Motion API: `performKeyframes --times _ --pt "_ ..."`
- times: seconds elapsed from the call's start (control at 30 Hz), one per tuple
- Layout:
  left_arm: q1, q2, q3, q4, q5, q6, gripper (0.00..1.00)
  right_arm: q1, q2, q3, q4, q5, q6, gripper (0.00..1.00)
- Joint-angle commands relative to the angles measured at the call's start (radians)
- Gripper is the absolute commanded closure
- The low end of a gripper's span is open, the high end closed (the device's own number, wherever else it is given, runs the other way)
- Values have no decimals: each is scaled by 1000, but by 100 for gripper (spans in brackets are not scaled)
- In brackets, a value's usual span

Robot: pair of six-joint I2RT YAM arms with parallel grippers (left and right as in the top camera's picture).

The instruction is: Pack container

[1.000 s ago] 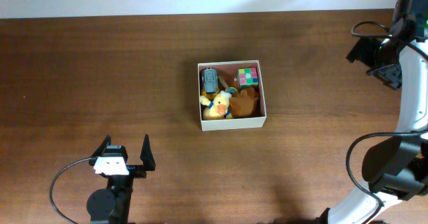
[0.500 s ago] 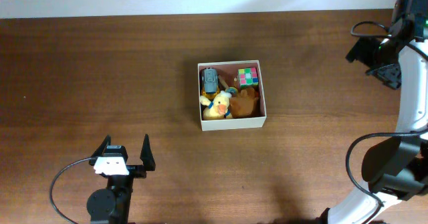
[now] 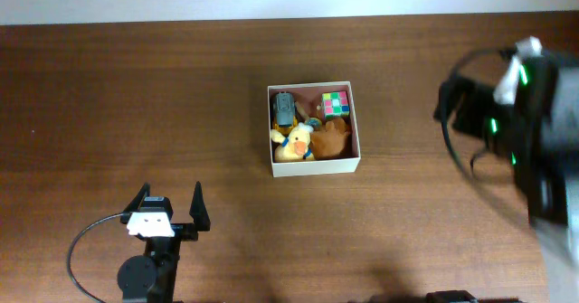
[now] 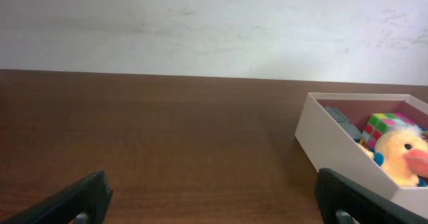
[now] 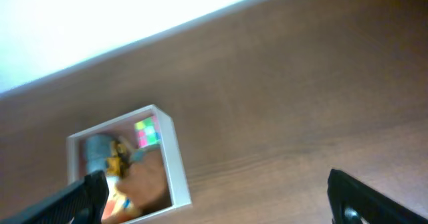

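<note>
Centre frame, the container (image 3: pixel 314 165) holds a plush duck (image 3: pixel 294 143) and puzzle cube (image 3: pixel 336 103). The left gripper (image 3: pixel 169 195) sits lower left and the right gripper (image 5: pixel 214 184) is blurred at right, both with jaws wide.

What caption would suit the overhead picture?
Container packed with duck, colour cube and grey toy; left gripper open, right arm blurred.

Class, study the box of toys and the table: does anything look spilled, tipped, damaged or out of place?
Nothing stands out. The container sits flat and intact, with the yellow duck, colour cube, grey car and brown toy all inside its walls. Only the right arm looks blurred in the overhead view.
</note>
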Motion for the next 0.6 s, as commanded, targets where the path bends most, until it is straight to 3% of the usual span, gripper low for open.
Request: performKeyframes --times 0.0,0.27,0.57 --pt "4 -8 -7 -1 -7 16 1 22 -185 -247 121 23 -10 1" --pt "4 -8 -6 -1 -7 16 1 -33 -708 -880 729 11 -10 1" --pt "4 -8 -7 -1 -7 16 1 -63 -1033 -1335 1082 12 -10 1"
